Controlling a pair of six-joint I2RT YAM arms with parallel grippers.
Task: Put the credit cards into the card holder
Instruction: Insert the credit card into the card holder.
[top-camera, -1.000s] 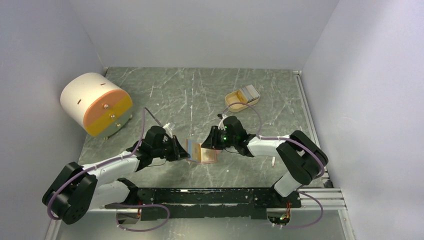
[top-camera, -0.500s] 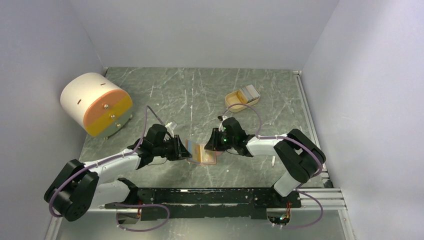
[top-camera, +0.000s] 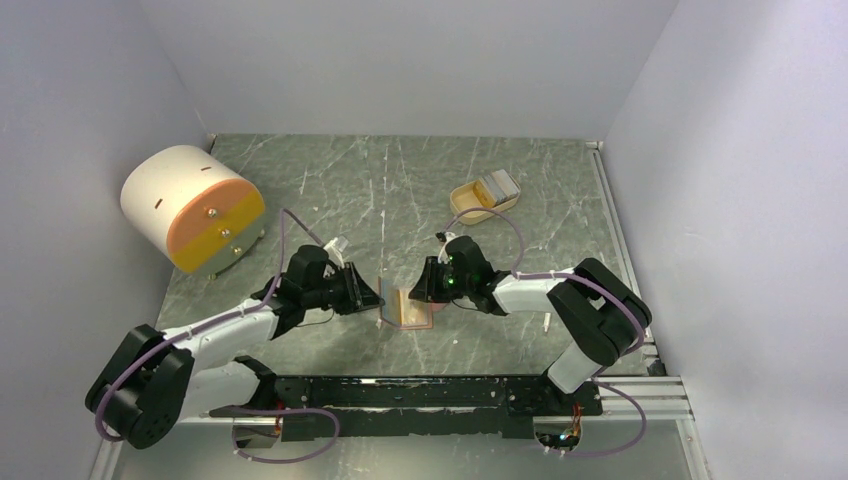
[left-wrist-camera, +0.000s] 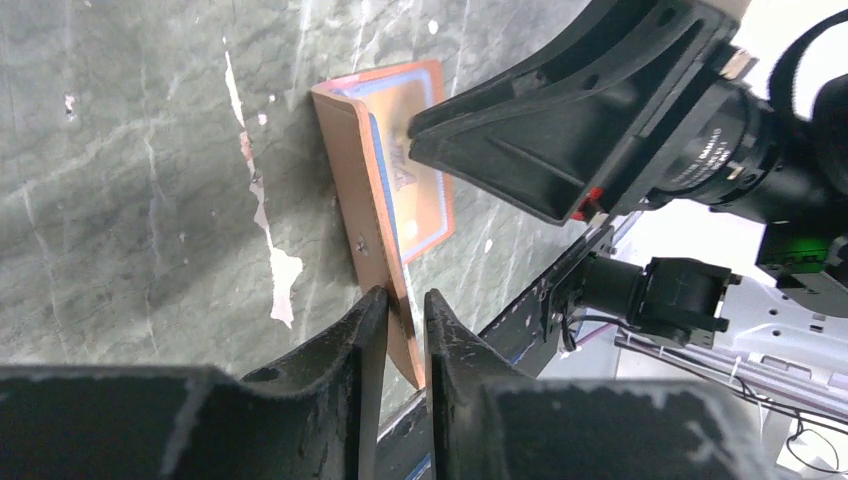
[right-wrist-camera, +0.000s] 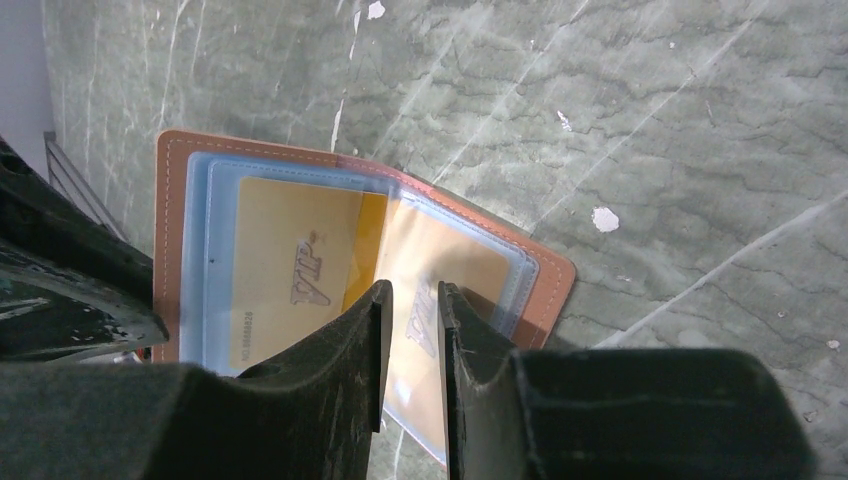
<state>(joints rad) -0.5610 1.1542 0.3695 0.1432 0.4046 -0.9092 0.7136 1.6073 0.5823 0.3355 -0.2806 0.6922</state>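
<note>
The card holder (right-wrist-camera: 290, 270) is showing matt, leather-like skin with stitched edges, and its inner sleeves are shining like clear plastic. The table (right-wrist-camera: 650, 150) is looking like smooth veined stone with a faint sheen.

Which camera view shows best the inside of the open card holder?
The right wrist view: the card holder lies open below the camera, its clear pockets and yellow cards plain to see. The left wrist view shows the holder edge-on, one flap raised. The top view shows the holder only small, from afar.
</note>
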